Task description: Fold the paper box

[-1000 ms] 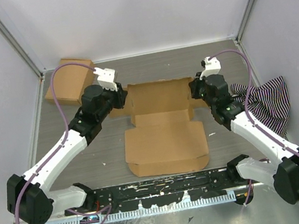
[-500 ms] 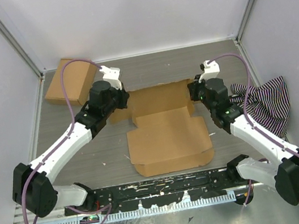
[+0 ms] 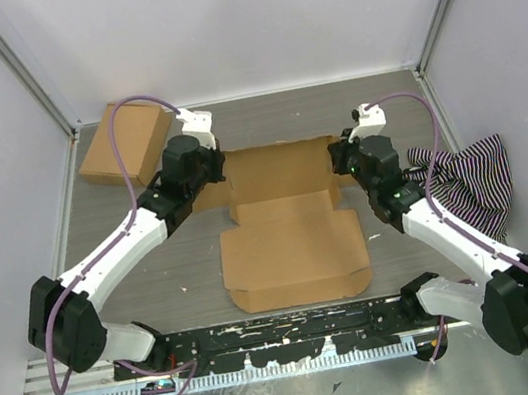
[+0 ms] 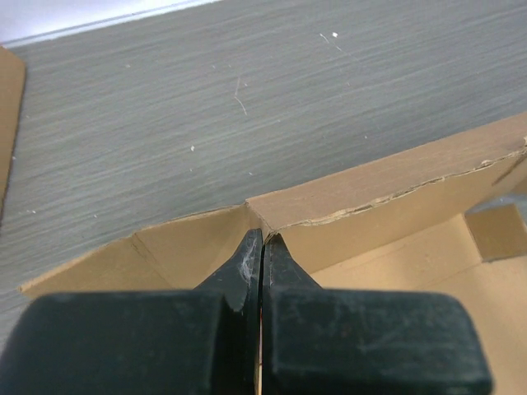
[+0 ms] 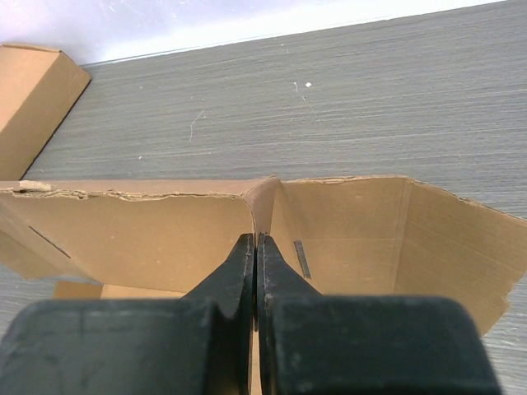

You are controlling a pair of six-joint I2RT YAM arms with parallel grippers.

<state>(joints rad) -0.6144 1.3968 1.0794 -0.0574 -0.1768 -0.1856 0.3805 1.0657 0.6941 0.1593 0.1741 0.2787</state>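
The paper box [image 3: 294, 253] is a brown die-cut cardboard sheet lying mid-table, its far part raised into low walls. My left gripper [image 3: 216, 175] is shut on the box's left far corner. In the left wrist view the fingertips [image 4: 262, 243] pinch a cardboard edge where the back wall [image 4: 387, 206] meets the side flap. My right gripper [image 3: 341, 159] is shut on the right far corner. In the right wrist view the tips [image 5: 255, 243] clamp a folded tab between the back wall [image 5: 140, 230] and the side flap [image 5: 362, 222].
A smaller ready-made cardboard box [image 3: 123, 145] sits at the back left and also shows in the right wrist view [image 5: 33, 99]. A striped cloth [image 3: 468, 173] lies at the right wall. A black rail [image 3: 286, 331] runs along the near edge. Walls enclose the table.
The left arm has swung further toward the back, its cable arching higher. The box's near panel slid slightly right, then back left. The left gripper has just closed on its far corner; the right stays pinched on the other.
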